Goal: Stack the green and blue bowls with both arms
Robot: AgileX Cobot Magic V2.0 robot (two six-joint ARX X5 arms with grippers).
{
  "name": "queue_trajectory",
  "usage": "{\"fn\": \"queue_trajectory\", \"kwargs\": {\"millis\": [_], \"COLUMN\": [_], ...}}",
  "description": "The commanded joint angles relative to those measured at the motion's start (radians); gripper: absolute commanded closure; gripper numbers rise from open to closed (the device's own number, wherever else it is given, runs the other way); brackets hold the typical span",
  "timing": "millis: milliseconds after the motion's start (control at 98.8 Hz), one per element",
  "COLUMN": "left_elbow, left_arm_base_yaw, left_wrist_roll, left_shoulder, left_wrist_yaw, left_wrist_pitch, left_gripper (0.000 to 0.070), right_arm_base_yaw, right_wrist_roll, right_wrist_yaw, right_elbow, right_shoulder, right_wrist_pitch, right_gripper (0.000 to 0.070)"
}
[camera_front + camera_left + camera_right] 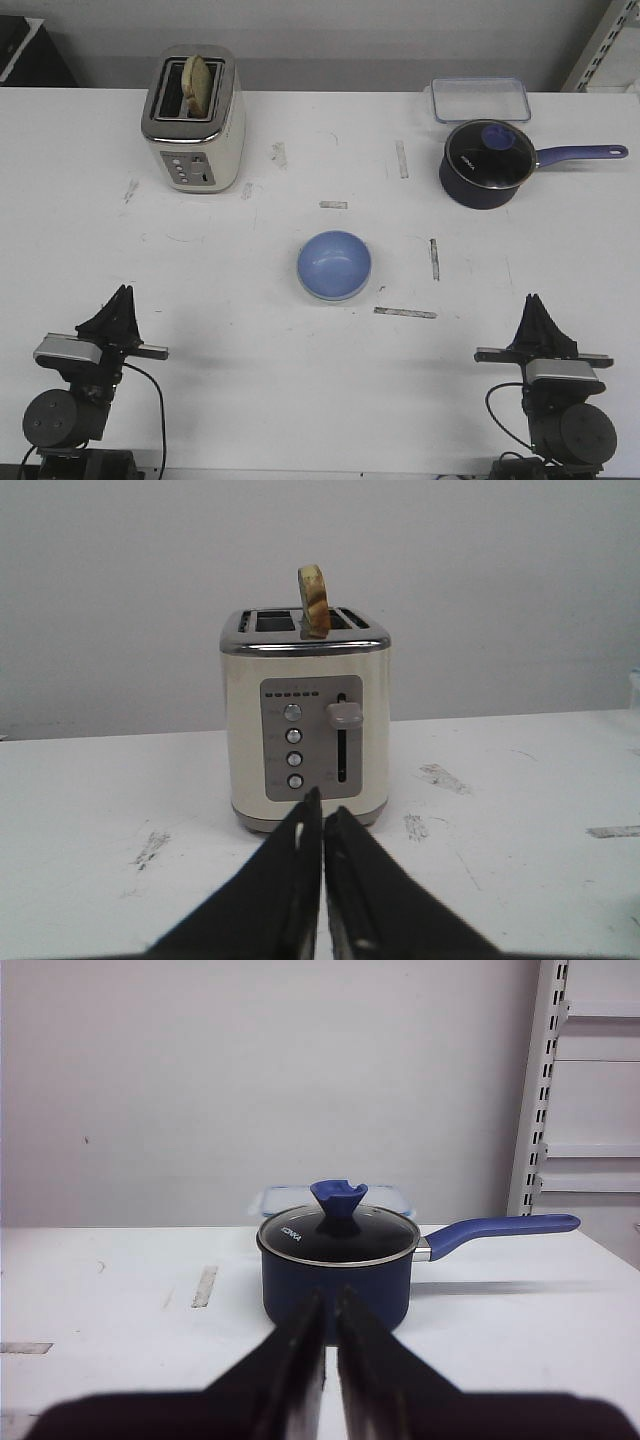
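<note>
Your left gripper [120, 300] sits closed at seven o'clock, aimed at the toaster [193, 120]. The blue bowl [334, 265] rests mid-table, and a pale rim beneath it suggests the green bowl is already nested there. Your right gripper [537, 308], at five o'clock, is closed too; reaching in could knock the stack.

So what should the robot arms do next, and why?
Probably nothing new: rest at the near edge. The blue bowl sits mid-table with a pale rim under it, maybe the green one already stacked, though I cannot tell. The left gripper and right gripper are shut, empty and well apart from it.
</note>
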Motion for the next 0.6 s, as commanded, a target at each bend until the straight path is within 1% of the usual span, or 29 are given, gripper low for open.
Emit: {"fn": "queue_trajectory", "kwargs": {"millis": [0,51,91,223,466,587], "left_elbow": [-0.017,-0.036,-0.053,-0.097,-0.192,-0.227], "left_arm_base_yaw": [-0.015,-0.032,-0.043,-0.062,-0.059,-0.039], "left_wrist_roll": [0.002,0.003,0.002,0.002,0.002,0.002], "left_shoulder": [-0.014,-0.029,-0.039,-0.061,-0.097,-0.121], "left_wrist_yaw": [-0.031,-0.069,-0.084,-0.085,-0.085,-0.085], "left_wrist_pitch": [0.01,0.01,0.01,0.008,0.01,0.002], "left_gripper": [0.0699,0.0698,0.0698,0.0698,0.0699,0.0699], "right_arm_base_yaw": [0.001,0.001,0.001,0.001,0.001,0.001], "right_wrist_roll": [-0.004,-0.004,-0.004,-0.005,-0.005,-0.004], "right_wrist_yaw": [0.0,0.0,0.0,0.0,0.0,0.0], "right_elbow": [0.005,0.005,0.005,0.005,0.005,0.005], "right_shoulder": [-0.002,-0.002,-0.002,-0.002,-0.002,-0.002], "right_wrist_pitch": [0.013,0.013,0.013,0.013,0.013,0.013], "right_gripper": [0.0685,0.0685,0.0685,0.0685,0.0685,0.0685]}}
